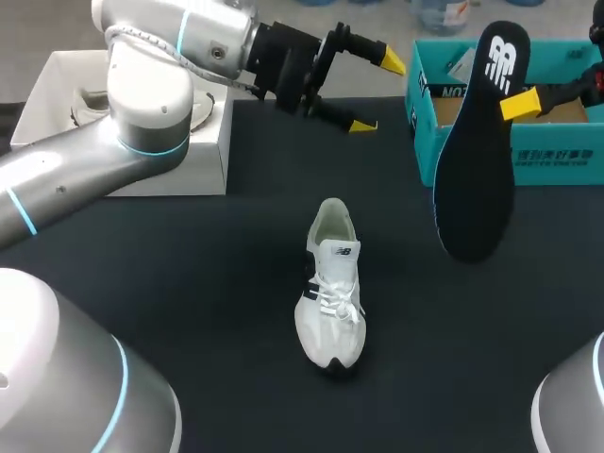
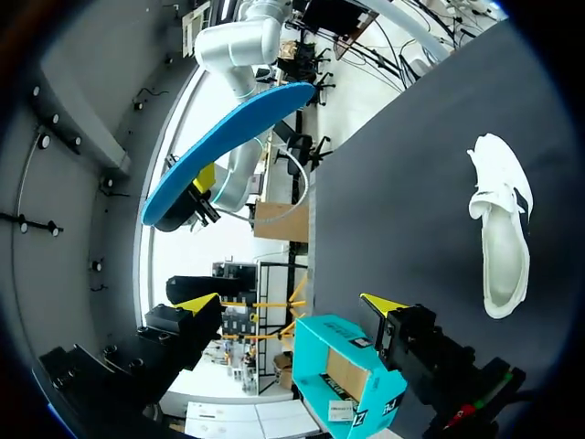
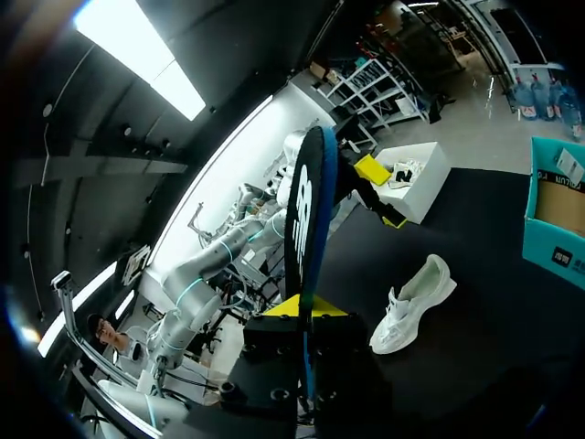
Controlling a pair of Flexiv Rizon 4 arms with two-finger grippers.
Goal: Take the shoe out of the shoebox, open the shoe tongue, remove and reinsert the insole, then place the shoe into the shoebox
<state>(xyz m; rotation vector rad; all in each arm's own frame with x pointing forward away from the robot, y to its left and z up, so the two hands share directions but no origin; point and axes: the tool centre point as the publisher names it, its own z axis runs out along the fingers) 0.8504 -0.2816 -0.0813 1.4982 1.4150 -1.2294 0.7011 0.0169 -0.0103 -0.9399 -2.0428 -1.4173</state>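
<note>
Centre of the black table (image 1: 189, 283) holds 1 white sneaker (image 1: 330, 293) (image 2: 503, 229) (image 3: 411, 306), standing on its sole with black side accents, laces tied, heel opening toward the far edge and toe toward the robot. Nothing touches it.

To its right, the right gripper (image 1: 514, 102) (image 3: 309, 311) is clenched on the black insole (image 1: 472, 179) (image 2: 228, 151) (image 3: 306, 210), which has a blue rim and a white logo. The insole hangs nearly upright, toe end down, in front of the teal shoebox (image 1: 557, 156) (image 2: 343, 366) (image 3: 553, 238) at the table's far right. Its lower end does not touch the table. In the right wrist view it runs edge-on between the 2 fingers.

The left gripper (image 1: 376, 92) (image 2: 291, 302) hovers released, its 2 yellow tips spread wide with nothing between them, above the far side of the table between the teal shoebox and a white box (image 1: 170, 160) (image 3: 420, 183) at the far left.
</note>
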